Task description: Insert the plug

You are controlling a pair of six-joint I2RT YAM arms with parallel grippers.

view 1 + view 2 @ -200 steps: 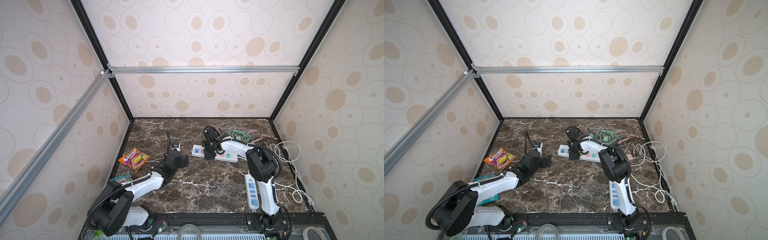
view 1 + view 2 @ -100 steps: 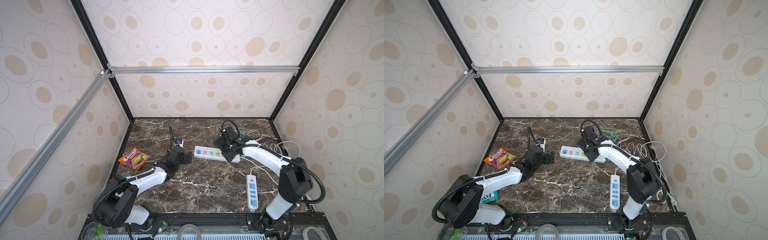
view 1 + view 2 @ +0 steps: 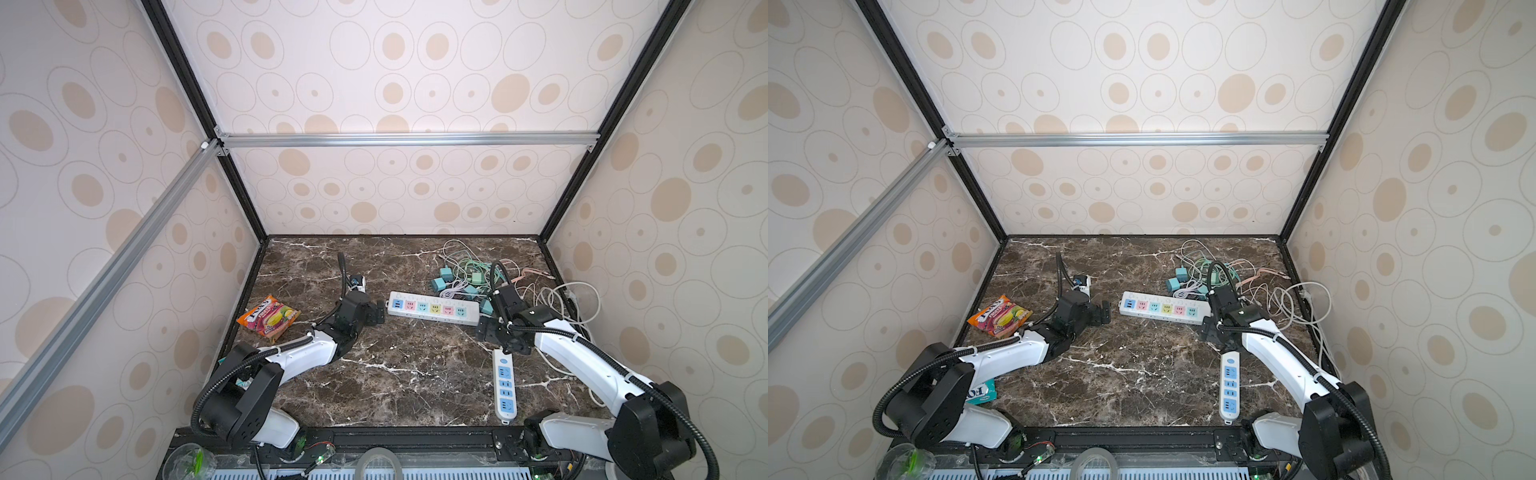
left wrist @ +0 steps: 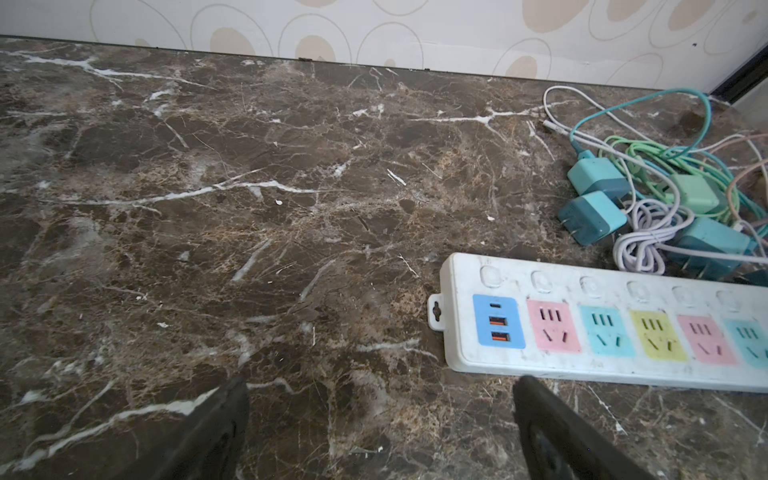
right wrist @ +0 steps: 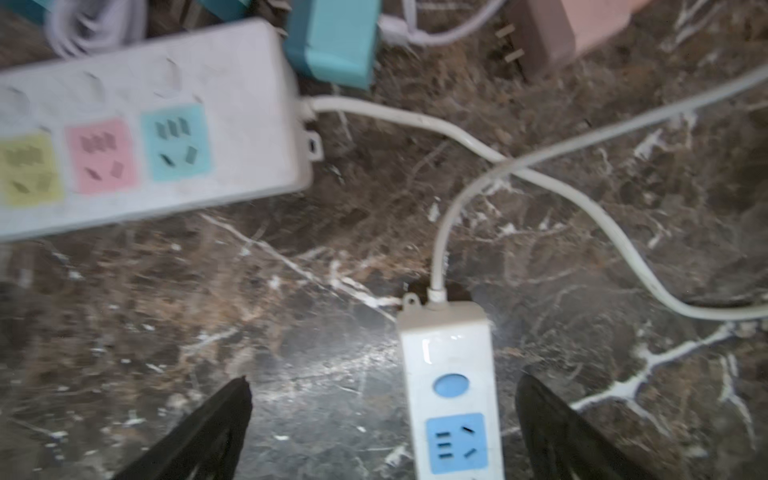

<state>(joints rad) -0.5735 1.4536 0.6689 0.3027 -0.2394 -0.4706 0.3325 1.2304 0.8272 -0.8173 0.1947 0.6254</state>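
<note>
Two strips lie apart: one multicoloured strip [image 3: 432, 308], one blue strip [image 3: 505, 384].

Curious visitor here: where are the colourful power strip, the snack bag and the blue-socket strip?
Colourful power strip [image 3: 435, 308]: a top view, yellow socket.
Snack bag [image 3: 269, 320]: a top view, wrapper's middle.
Blue-socket strip [image 3: 505, 388]: a top view, its middle.

My left gripper [image 3: 1103, 312] sits low over the marble table [image 3: 1142, 374], just beside the USB end of the multicoloured power strip [image 3: 1163, 309]. My right gripper [image 3: 1209, 332] hangs by its other end, near the blue-socket power strip [image 3: 1230, 384]. Tangled chargers [image 3: 1181, 274] lie behind; a snack bag [image 3: 999, 316] lies far left.
</note>
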